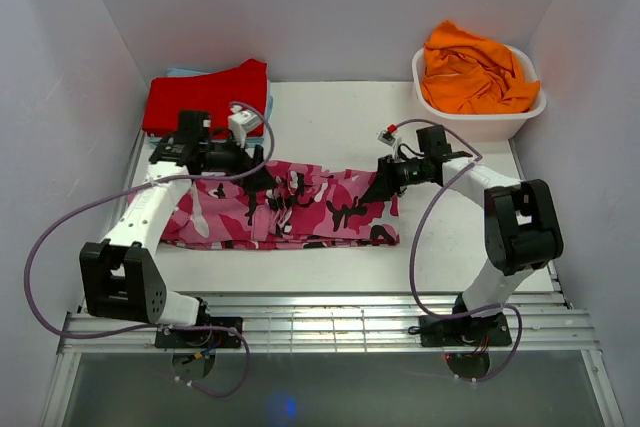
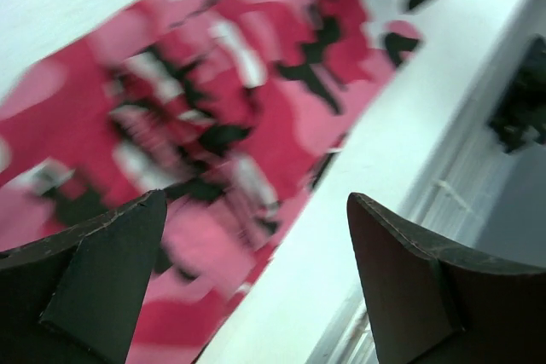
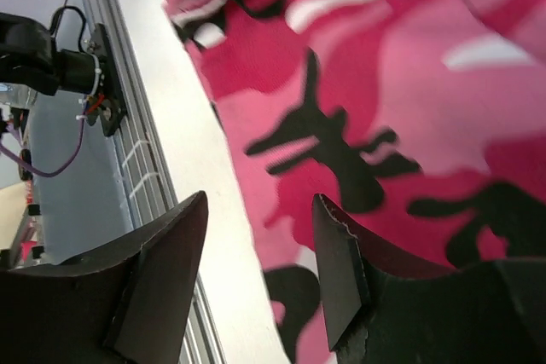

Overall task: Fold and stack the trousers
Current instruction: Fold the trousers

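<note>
The trousers (image 1: 300,209), in pink, magenta, white and black camouflage, lie as a long folded band across the middle of the white table. My left gripper (image 1: 258,181) hovers over their upper left part. In the left wrist view it (image 2: 256,210) is open wide, with the trousers (image 2: 196,125) blurred below and nothing between the fingers. My right gripper (image 1: 384,185) is at the right end of the trousers. The right wrist view shows it (image 3: 258,210) open, its jaws apart over the cloth's (image 3: 384,108) near edge and holding nothing.
A plain red garment (image 1: 205,97) lies folded at the back left on something light blue (image 1: 180,73). At the back right, a white basin (image 1: 480,125) holds an orange garment (image 1: 475,72). A metal rail (image 1: 320,322) runs along the table's near edge.
</note>
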